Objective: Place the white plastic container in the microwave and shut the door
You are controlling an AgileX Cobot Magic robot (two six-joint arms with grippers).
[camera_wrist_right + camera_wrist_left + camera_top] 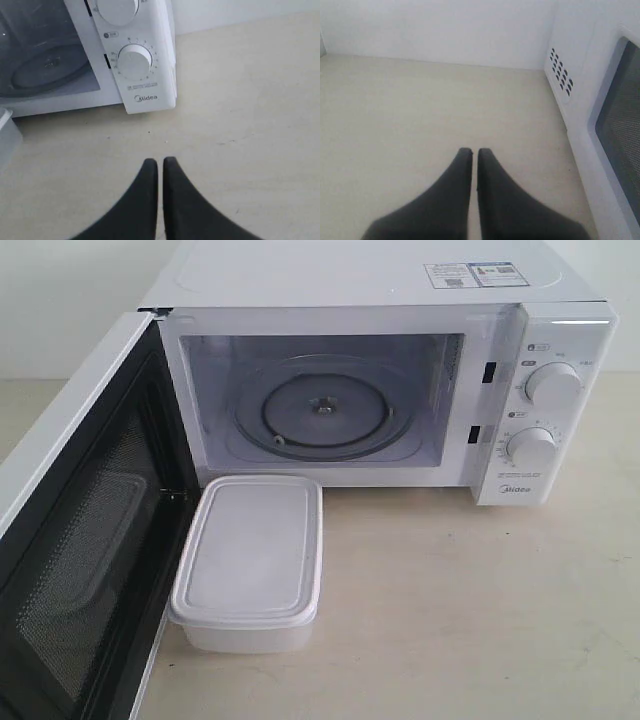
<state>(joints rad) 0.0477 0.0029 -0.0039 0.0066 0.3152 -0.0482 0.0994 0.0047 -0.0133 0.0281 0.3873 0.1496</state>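
The left gripper (pixel 474 151) and right gripper (pixel 160 161) each hang low over the table (pixel 480 620), jaws pressed together, gripping nothing. The lidded white container (pixel 250 560) stands on the table just before the microwave (pixel 350 280), beside its wide-open door (pixel 80 530). The glass turntable (pixel 322 410) sits inside.

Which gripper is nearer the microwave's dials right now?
Right. The right gripper is in front of the dials. The left gripper is outside the open door, near the microwave side vents.
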